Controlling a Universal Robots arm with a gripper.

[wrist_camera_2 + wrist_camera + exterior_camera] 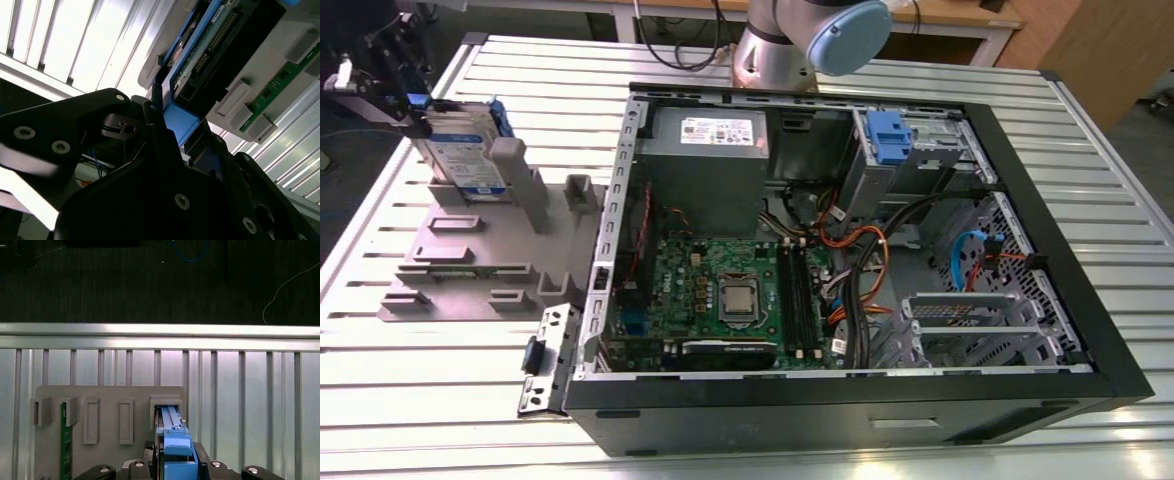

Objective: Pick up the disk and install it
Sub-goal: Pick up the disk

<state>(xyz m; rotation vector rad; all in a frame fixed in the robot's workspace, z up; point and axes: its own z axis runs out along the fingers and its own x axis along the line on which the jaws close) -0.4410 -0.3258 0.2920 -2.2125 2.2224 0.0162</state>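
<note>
Arm (781, 50) base at 12 o'clock in exterior view, blue-capped joint visible. Hand (408, 98) out at 10 o'clock, pointing down. In the second wrist view, black fingers (155, 112) flank the disk (207, 47); looks clamped, contact partly hidden.

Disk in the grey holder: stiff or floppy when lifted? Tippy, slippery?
Probably stiff: the disk is a flat metal slab in a blue plastic frame, likely heavy for its size. Standing on edge in a slot of the grey holder, it may tip once lifted clear. The smooth frame at the gripper might slip.
</note>
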